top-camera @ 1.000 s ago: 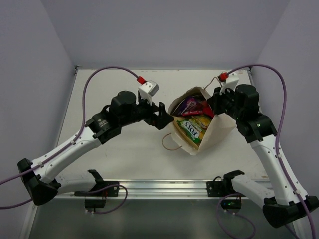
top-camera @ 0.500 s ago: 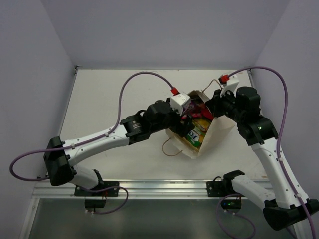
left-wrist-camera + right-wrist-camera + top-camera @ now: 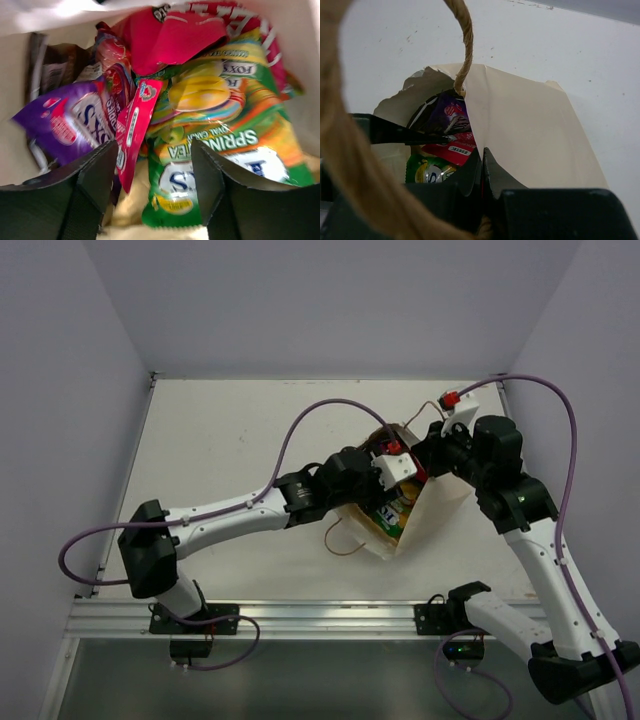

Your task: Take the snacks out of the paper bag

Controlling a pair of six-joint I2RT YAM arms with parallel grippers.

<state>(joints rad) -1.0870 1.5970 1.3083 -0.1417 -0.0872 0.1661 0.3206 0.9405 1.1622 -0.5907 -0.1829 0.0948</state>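
The left gripper (image 3: pixel 154 152), spread wide, sits over a pink packet (image 3: pixel 136 127). Go lower, then squeeze. The right gripper (image 3: pixel 482 167) pinches the bag (image 3: pixel 530 130).

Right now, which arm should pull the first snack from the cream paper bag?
Left. The left gripper is open inside the cream paper bag, fingers either side of a slim pink glossy packet. The right gripper is shut on the bag's rim, holding it.

The top view is bright and even. The left wrist view is mostly sharp, with white glare at 12 o'clock. In the right wrist view, the near rope handle (image 3: pixel 347 150) at 9 o'clock looks fuzzy.
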